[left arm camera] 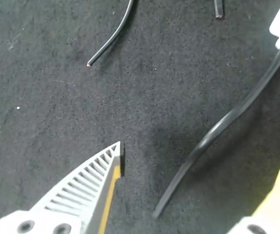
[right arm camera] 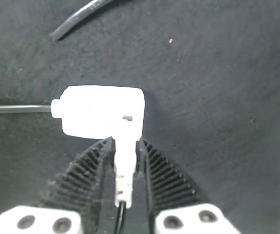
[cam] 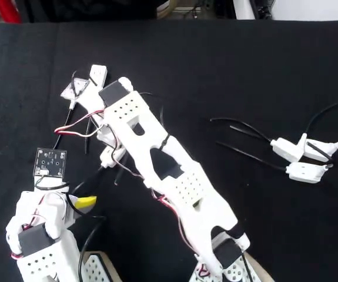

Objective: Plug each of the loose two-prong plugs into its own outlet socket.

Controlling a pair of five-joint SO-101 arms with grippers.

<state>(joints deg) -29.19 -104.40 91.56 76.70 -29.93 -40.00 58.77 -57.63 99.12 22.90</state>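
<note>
Right gripper (right arm camera: pixel 126 168), jaws clamped on a white plug (right arm camera: pixel 126 156) butting its socket (right arm camera: pixel 101 109) at ten o'clock on the table (cam: pixel 227 70), is likely needing a straight, square push; left gripper (left arm camera: pixel 198 170) is hanging open-jawed.

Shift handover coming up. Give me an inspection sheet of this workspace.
Surface: black cloth covers the table.
Job's things: one plug meets a white socket; whether it is fully seated cannot be told. Other white plugs and sockets lie clustered apart.
Clutter: nothing seen.
Grippers: right gripper shut on the plug; left gripper open above a cable.
Cables: black cables lie loose on the cloth, some with free ends.
Surroundings: red object beyond the back edge.
</note>
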